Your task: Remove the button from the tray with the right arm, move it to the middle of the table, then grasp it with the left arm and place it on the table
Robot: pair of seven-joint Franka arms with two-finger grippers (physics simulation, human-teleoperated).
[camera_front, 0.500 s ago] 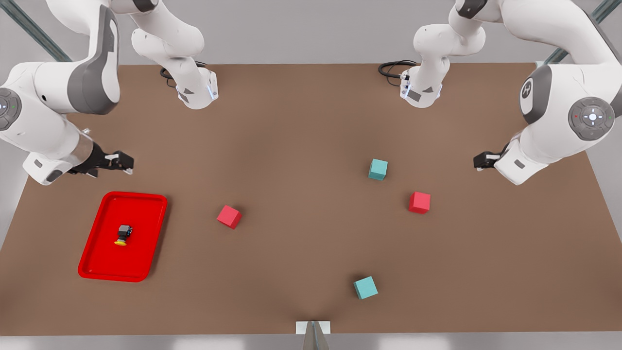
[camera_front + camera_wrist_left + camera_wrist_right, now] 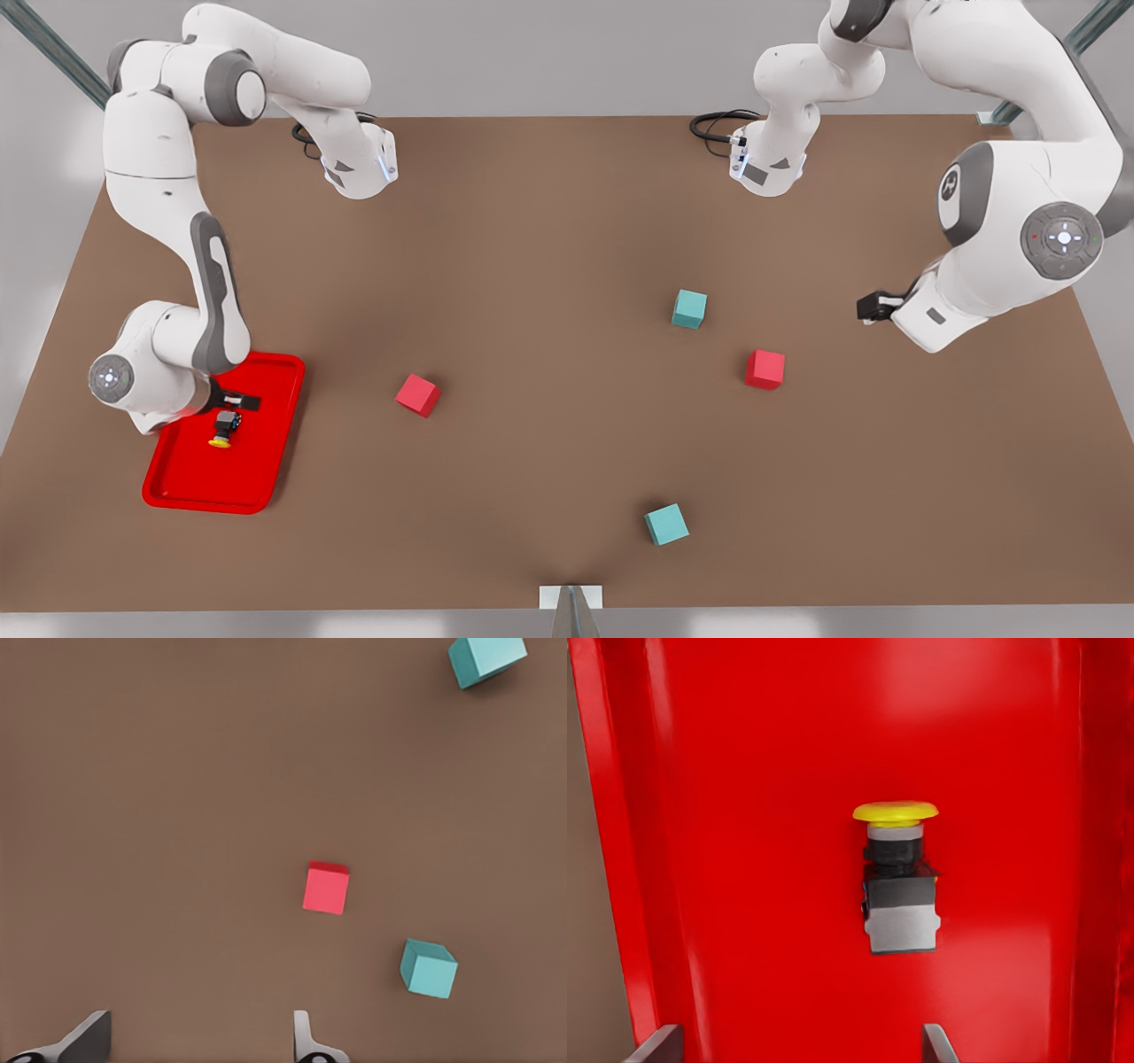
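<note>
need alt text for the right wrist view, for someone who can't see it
A small button with a round yellow cap and a dark blocky body lies on its side on the floor of a bright red tray. The right hand hangs open above it, its two fingertips wide apart. A strip of brown table shows past the tray's rim.

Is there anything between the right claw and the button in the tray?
No. In the right wrist view, only bare red tray floor lies between the open right claw and the button. The front view agrees.
</note>
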